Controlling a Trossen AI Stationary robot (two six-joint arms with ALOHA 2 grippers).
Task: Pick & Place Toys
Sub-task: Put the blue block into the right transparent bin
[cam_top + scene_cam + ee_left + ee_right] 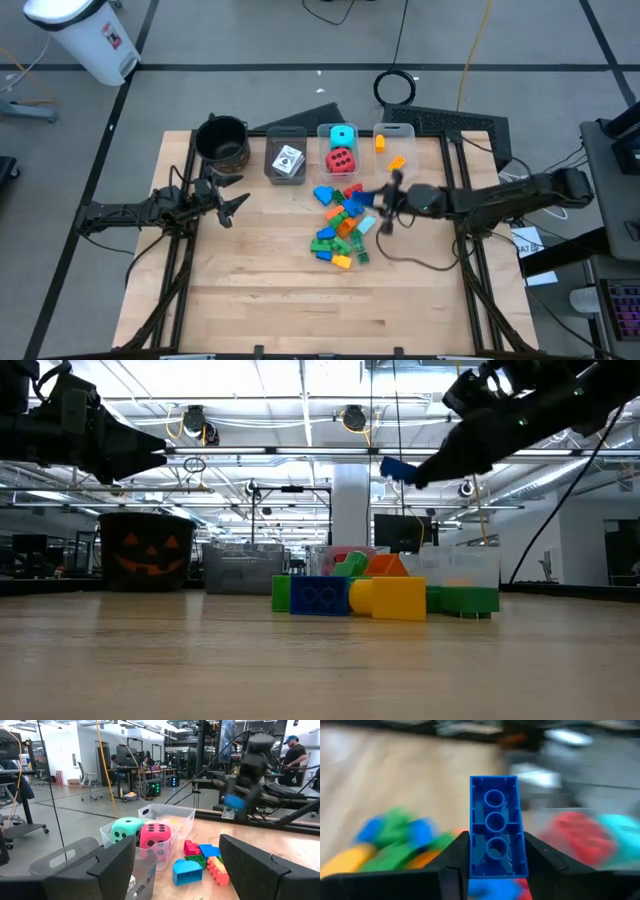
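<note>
Item: blue brick [496, 827], pinched endwise between right fingers [492, 851], lifted above pile [342, 225]. Handling: keep grip square; carry level to a bin [393, 134]. Left fingers [170, 865] spread, idle.

Red die [156, 839] and cyan die [126, 830] share a clear bin [165, 813].

Evenly bright under overhead strip lights [300, 452] — soft, faint shadows on the table [270, 270]. Heavily motion-blurred in the right wrist view — only the blue brick [496, 832] sharp.
</note>
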